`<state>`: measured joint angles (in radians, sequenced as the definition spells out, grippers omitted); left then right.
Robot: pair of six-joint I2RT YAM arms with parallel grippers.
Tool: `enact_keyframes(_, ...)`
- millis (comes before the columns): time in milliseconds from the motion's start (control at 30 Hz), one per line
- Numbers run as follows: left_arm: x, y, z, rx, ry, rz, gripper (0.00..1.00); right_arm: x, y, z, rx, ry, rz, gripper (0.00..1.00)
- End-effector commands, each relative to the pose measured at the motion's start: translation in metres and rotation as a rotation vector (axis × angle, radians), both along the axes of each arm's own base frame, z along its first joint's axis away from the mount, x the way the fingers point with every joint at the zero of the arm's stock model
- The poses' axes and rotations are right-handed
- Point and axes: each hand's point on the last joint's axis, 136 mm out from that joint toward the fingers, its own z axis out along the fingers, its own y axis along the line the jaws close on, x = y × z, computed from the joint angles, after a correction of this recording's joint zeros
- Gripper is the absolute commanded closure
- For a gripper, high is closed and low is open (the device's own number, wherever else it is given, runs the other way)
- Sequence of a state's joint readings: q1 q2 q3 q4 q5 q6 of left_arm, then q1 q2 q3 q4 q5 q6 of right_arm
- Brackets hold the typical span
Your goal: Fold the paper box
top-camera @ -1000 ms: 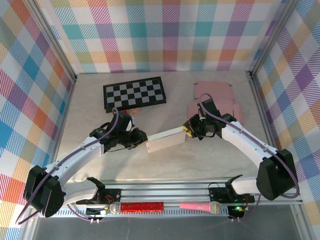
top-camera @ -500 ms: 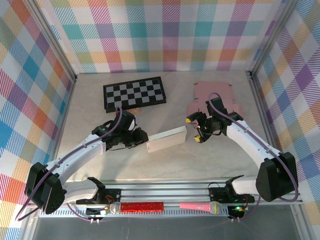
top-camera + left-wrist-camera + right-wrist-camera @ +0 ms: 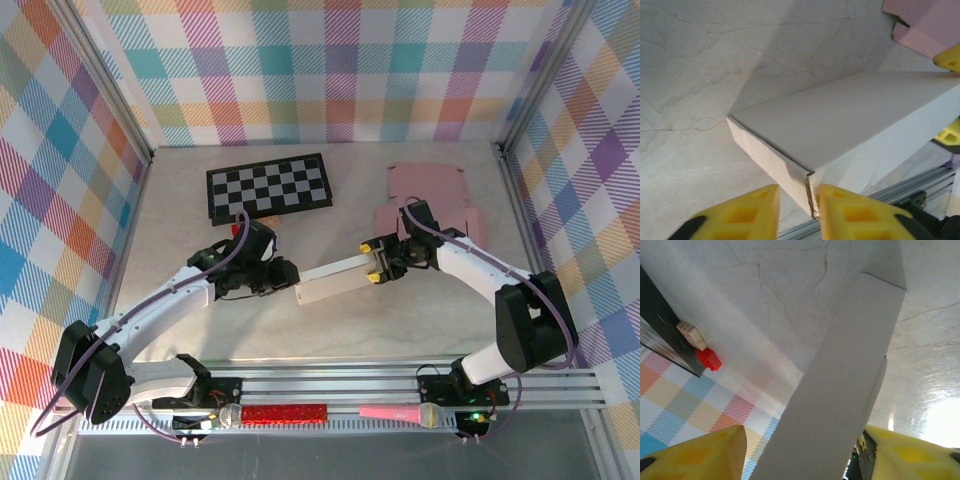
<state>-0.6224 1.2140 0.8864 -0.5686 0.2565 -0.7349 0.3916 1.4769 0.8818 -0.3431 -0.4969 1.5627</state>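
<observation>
left gripper point(image 3: 799, 199) steadies left end of paper box point(image 3: 335, 282), jaws narrow round corner seam, can't tell if pinching. right gripper point(image 3: 372, 260) straddles right end, jaws apart with gap showing, probably lining up to press that end shut.

The white oblong paper box point(image 3: 335, 283) lies near the middle of the pale marbled table point(image 3: 400, 320), its long axis running from 8 to 2 o'clock. The left gripper point(image 3: 288, 275) sits at its 8 o'clock end, and the right gripper point(image 3: 371, 260) at its 2 o'clock end. The black-and-white chequered board point(image 3: 268, 187) lies at 11 o'clock from the box, with a small wooden block point(image 3: 691, 335) and a small red block point(image 3: 708, 359) just beside its near edge. The flat pink cardboard sheets point(image 3: 428, 185) lie at 1 o'clock, behind the right gripper.
</observation>
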Motion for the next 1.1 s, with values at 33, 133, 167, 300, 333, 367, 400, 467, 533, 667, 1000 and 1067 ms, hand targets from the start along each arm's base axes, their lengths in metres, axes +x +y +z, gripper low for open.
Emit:
enact_keyframes(33, -0.009, 0.023, 0.012, 0.097, -0.009, 0.045, 0.65, -0.005, 0.011, 0.004, 0.054, -0.058, 0.039, 0.57)
enact_keyframes(133, 0.004, 0.036, 0.061, 0.085, -0.148, 0.118, 0.61, -0.001, 0.028, 0.005, 0.097, -0.131, 0.062, 0.61)
enact_keyframes(167, 0.008, 0.042, 0.079, 0.082, -0.196, 0.143, 0.60, 0.000, 0.038, 0.005, 0.112, -0.153, 0.076, 0.62)
enact_keyframes(300, 0.019, 0.061, 0.134, 0.084, -0.336, 0.210, 0.59, 0.012, 0.093, 0.016, 0.206, -0.289, 0.140, 0.68)
enact_keyframes(333, 0.020, 0.065, 0.143, 0.086, -0.361, 0.220, 0.58, 0.016, 0.108, 0.017, 0.221, -0.317, 0.155, 0.70)
enact_keyframes(367, 0.021, 0.069, 0.152, 0.089, -0.385, 0.230, 0.58, 0.021, 0.128, 0.021, 0.246, -0.355, 0.185, 0.71)
enact_keyframes(400, 0.021, 0.073, 0.158, 0.091, -0.400, 0.237, 0.58, 0.024, 0.145, 0.025, 0.267, -0.380, 0.216, 0.72)
enact_keyframes(467, 0.020, 0.081, 0.169, 0.099, -0.432, 0.254, 0.58, 0.026, 0.190, 0.028, 0.312, -0.419, 0.296, 0.74)
enact_keyframes(533, 0.019, 0.088, 0.175, 0.105, -0.453, 0.271, 0.58, 0.026, 0.228, 0.029, 0.342, -0.454, 0.360, 0.74)
enact_keyframes(667, 0.015, 0.097, 0.177, 0.106, -0.467, 0.294, 0.58, 0.027, 0.286, 0.021, 0.379, -0.502, 0.453, 0.75)
enact_keyframes(1000, -0.001, 0.097, 0.169, 0.059, -0.454, 0.267, 0.59, 0.015, 0.324, -0.023, 0.330, -0.489, 0.548, 0.74)
enact_keyframes(1067, -0.004, 0.098, 0.168, 0.059, -0.454, 0.267, 0.59, 0.012, 0.324, -0.032, 0.312, -0.481, 0.564, 0.73)
